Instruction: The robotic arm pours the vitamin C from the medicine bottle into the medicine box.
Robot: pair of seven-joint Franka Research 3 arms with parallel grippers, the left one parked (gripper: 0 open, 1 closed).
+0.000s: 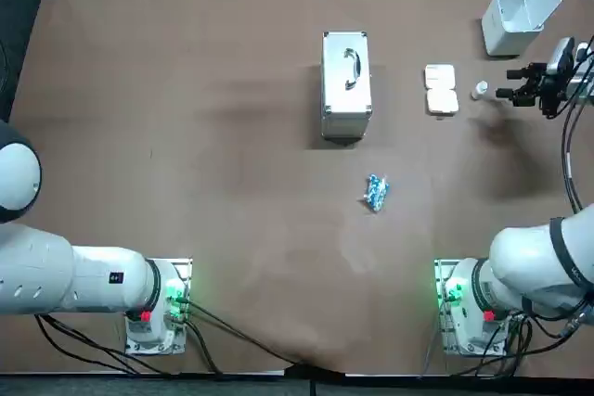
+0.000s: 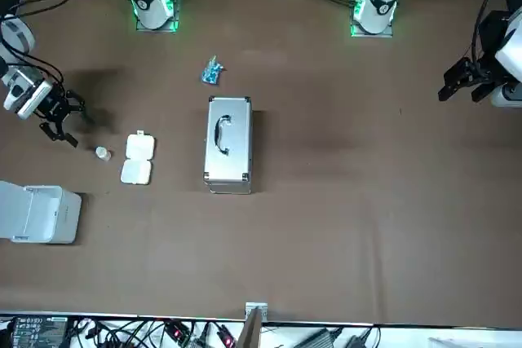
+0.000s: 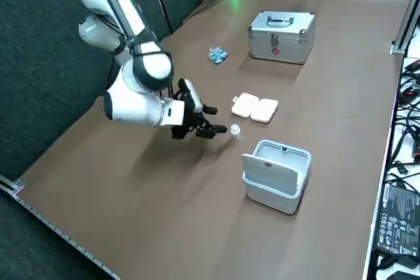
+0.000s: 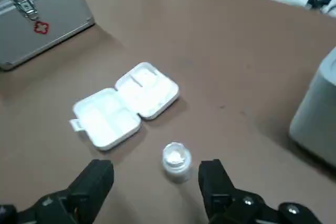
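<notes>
The right gripper (image 1: 506, 83) is positioned low over the bench (image 1: 186, 136) at the far right side, with its fingers spread wide and holding nothing. The medicine bottle (image 1: 479, 90), a small white container, stands upright on the bench just ahead of the fingertips. In the wrist view the bottle (image 4: 176, 161) sits at the mouth of the gap between the two fingers (image 4: 97, 179), nearer to one finger than the other, and no contact is visible. Whether the bottle's top is capped cannot be determined. The medicine box (image 1: 441, 89), a white hinged case, lies opened flat on the bench just beside the bottle, on the side away from the gripper. Its compartments are exposed, as seen in the wrist view (image 4: 126, 104). A white bin (image 1: 518, 16) with its lid raised stands near the far right corner, apart from the bottle. A metal case (image 1: 346, 85) with a handle on top sits closed near the middle of the bench, well apart from the medicine box. A small blue packet (image 1: 376, 193) lies nearer the robot than the case.
</notes>
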